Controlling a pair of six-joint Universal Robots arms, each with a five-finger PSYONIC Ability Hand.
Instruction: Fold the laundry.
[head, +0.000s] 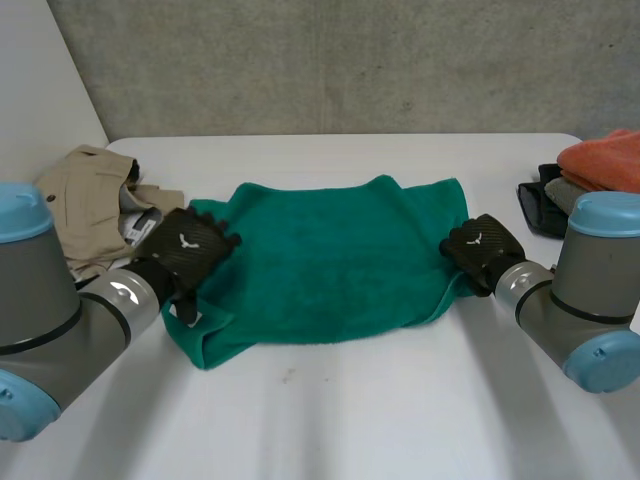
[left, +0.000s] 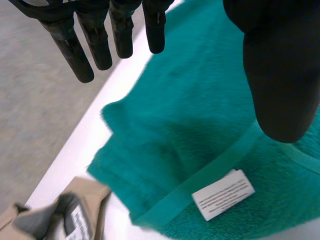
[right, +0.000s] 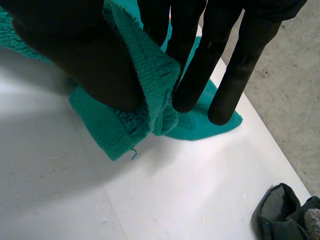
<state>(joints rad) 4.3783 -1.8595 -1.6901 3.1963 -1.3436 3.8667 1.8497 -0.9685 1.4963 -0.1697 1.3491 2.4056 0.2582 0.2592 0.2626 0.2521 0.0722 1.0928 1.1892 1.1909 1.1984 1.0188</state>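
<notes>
Beige garment (head: 85, 195) lies bunched at the left edge of the table (head: 330, 420). The left hand (head: 190, 250), fingers straight and clear of the thumb, hangs over the left end of the green towel (head: 330, 260) spread mid-table. The right hand (head: 480, 250) pinches its right edge.

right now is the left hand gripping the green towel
No, the left hand holds its fingers straight, apart from the thumb, and the green towel lies beneath, unpinched.

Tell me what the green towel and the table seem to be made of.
The green towel looks like matte cotton terry: fuzzy looped pile, flat woven band, sewn white label. The table looks like hard white laminate, though uncertain: smooth, faintly sheened.
</notes>
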